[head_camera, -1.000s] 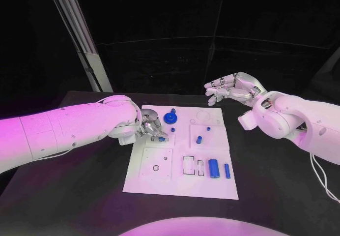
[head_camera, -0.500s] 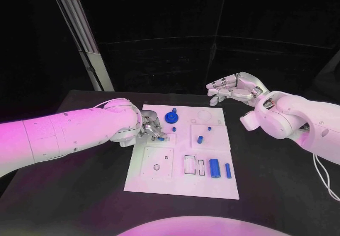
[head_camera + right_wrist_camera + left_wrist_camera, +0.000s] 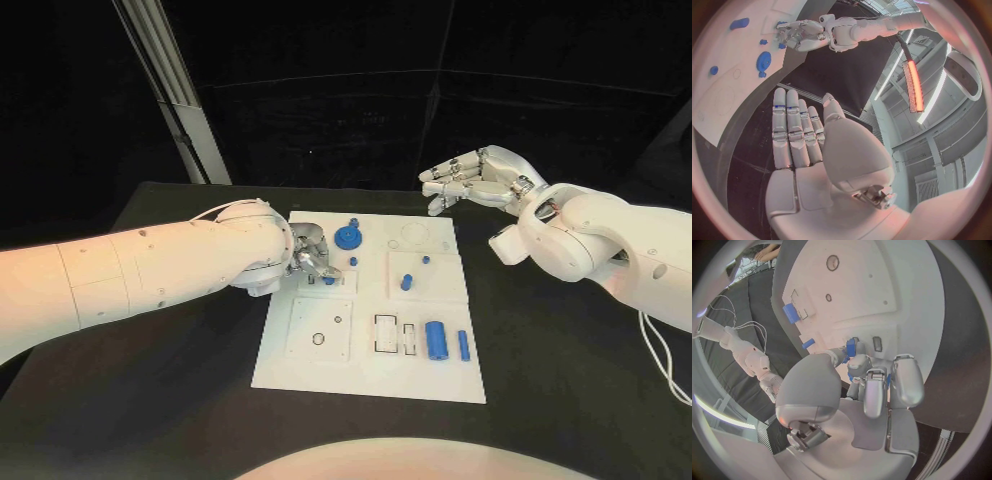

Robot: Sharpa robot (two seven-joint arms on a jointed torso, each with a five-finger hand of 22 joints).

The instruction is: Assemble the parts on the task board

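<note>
My left hand [image 3: 309,258] worked at board [image 3: 303,370] on desk, fingers [image 3: 874,390] pinching small blue part [image 3: 851,347] at slot near board's left edge, likely for seating. Right hand [image 3: 469,178] hovered beyond board's far edge, fingers released, out of way.

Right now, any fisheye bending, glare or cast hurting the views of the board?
Head view: no bending, warm cast on the left arm, task board evenly lit. Left wrist view: strong fisheye, board edges curve, left hand covers a small blue part. Right wrist view: bright light bar glares; right hand sharp.
</note>
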